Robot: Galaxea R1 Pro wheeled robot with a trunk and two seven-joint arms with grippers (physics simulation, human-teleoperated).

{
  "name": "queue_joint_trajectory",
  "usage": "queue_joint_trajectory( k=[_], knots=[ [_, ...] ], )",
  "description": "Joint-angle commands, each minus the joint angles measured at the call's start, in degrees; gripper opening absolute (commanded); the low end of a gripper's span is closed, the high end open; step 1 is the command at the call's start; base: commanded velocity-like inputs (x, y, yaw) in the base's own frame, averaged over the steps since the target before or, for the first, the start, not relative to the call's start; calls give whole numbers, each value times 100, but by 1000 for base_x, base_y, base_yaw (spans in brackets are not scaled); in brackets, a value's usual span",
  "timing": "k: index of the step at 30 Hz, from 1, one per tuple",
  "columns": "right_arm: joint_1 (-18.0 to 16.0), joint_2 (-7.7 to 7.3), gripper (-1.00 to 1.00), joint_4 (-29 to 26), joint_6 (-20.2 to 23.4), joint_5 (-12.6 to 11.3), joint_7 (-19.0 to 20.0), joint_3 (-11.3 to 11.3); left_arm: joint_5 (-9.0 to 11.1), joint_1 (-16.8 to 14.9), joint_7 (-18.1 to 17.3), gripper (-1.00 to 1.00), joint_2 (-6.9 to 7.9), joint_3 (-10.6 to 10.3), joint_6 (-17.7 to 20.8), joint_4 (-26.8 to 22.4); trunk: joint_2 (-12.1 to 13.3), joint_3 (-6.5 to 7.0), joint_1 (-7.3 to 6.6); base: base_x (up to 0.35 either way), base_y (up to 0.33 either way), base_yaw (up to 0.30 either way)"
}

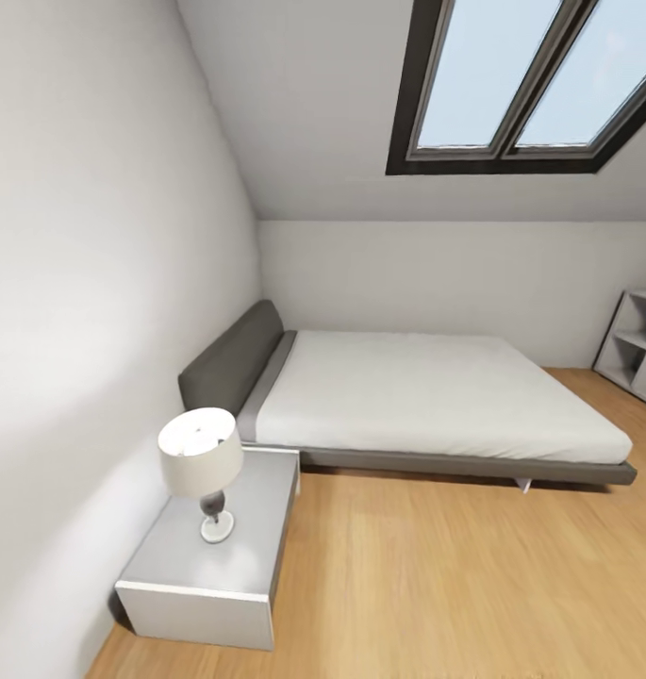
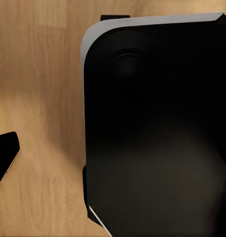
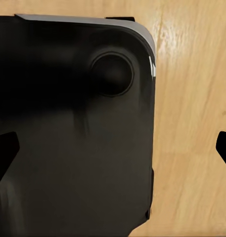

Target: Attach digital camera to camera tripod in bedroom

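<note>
The digital camera and the camera tripod are out of view. I am looking into the bedroom, with its light grey walls and light wood floor [image 1: 436, 585]. Part of the white cube shelf [image 1: 638, 344] stands at the right edge. In the right wrist view my right gripper [image 3: 114, 153] is open, its dark fingertips [image 3: 5, 157] far apart and holding nothing. In the left wrist view my left gripper [image 2: 113, 158] is open too, with one fingertip [image 2: 4, 159] over the floor. Both wrist views look down on my own black base [image 2: 157, 128].
A low bed [image 1: 426, 396] with a grey headboard stands against the left wall. A grey nightstand [image 1: 219, 556] with a white-shaded lamp [image 1: 202, 462] sits in front of it. A skylight [image 1: 539, 75] is set in the sloped ceiling. Open floor lies right of the nightstand.
</note>
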Motion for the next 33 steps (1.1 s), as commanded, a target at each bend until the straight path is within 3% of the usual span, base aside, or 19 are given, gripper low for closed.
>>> queue_joint_trajectory(
  k=[1, 33],
  knots=[
    [-1, -2, 100, 1, -28, -4, 5, 2, 10, 3, 2, 100, 2, -5, -10, -7, -2, -4, 0, 0, 0, -296],
    [0, -12, 100, 1, -131, -2, -40, 20, 9, 3, 2, 100, 7, -5, -10, -7, -2, 88, 0, 0, 0, -296]
  ],
)
